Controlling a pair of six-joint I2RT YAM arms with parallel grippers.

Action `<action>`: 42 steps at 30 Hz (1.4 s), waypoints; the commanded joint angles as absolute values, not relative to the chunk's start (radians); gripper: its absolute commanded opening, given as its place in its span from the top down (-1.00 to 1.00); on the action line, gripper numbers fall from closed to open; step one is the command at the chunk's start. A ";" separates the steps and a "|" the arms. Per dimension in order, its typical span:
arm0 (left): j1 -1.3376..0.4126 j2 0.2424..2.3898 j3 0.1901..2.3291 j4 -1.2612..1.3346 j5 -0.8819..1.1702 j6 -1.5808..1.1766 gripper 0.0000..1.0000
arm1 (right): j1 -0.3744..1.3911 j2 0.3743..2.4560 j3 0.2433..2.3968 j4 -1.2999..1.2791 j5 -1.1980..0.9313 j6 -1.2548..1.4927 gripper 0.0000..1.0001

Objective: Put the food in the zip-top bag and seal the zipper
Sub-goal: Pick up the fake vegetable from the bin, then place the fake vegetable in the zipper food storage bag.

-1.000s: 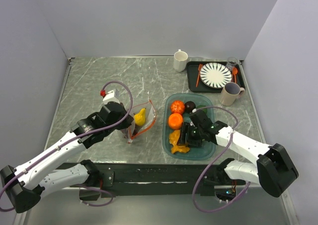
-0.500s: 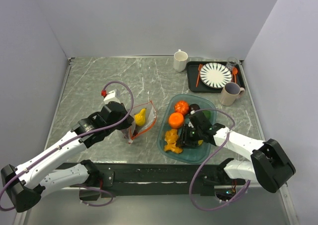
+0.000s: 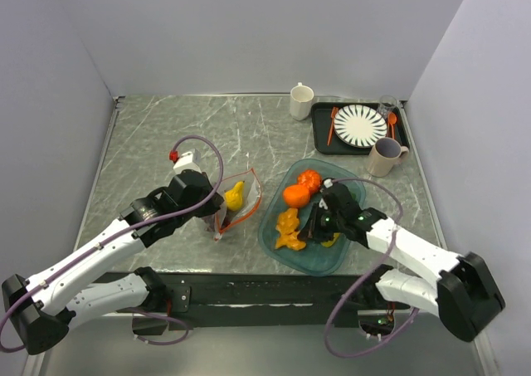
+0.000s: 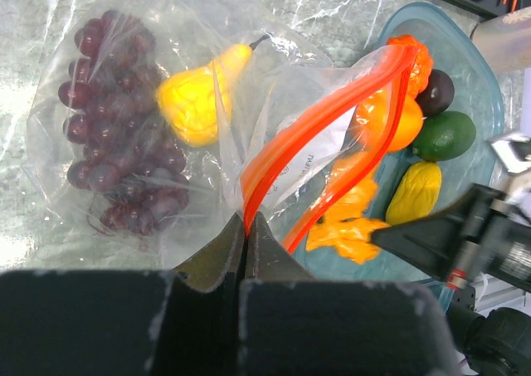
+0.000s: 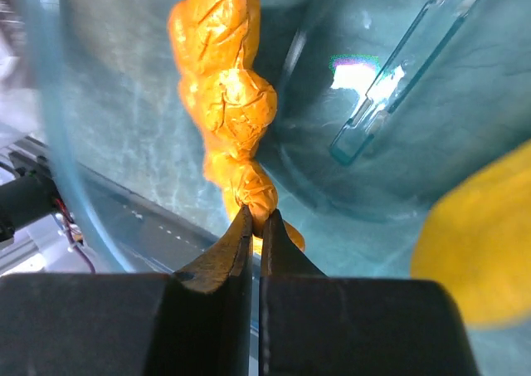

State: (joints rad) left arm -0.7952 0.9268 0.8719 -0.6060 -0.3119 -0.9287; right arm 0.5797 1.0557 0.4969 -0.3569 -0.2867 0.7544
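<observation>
The zip-top bag [image 3: 238, 200] lies left of centre with its mouth propped open, holding a yellow pear [image 4: 195, 98] and a purple grape bunch [image 4: 116, 139]. My left gripper [image 4: 246, 217] is shut on the orange-red zipper [image 4: 323, 123] at the near corner of the mouth. The remaining food sits in a teal tray [image 3: 330, 265]: two orange rounds [image 3: 297, 195], a dark plum [image 4: 436, 92], a green fruit [image 4: 444, 135], a yellow piece [image 4: 415, 193] and a crinkled orange-yellow piece [image 5: 224, 85]. My right gripper [image 5: 255, 215] is shut on the lower end of that crinkled piece.
At the back right stands a black tray [image 3: 322, 142] with a striped plate [image 3: 360, 125], an orange fork [image 3: 333, 125] and a spoon [image 3: 392, 125]. A white mug [image 3: 301, 101] and a beige mug [image 3: 383, 157] stand nearby. Walls close in three sides.
My right gripper has closed on the crinkled orange-yellow piece. The teal tray has slid and turned towards the left and the near edge. The left arm and bag have not moved.
</observation>
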 commanded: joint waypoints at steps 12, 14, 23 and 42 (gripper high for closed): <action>-0.792 0.936 0.887 -0.561 -0.304 -0.917 0.99 | 0.578 0.795 0.758 -0.595 -0.202 0.721 1.00; -0.792 0.954 0.888 -0.555 -0.301 -0.917 0.99 | 0.587 0.793 0.782 -0.603 -0.225 0.712 1.00; -0.792 1.022 0.899 -0.515 -0.281 -0.911 0.99 | 0.740 0.830 0.907 -0.594 -0.207 0.749 1.00; -0.792 0.996 0.874 -0.495 -0.224 -0.911 0.99 | 0.847 1.256 1.084 -0.479 -0.193 0.721 1.00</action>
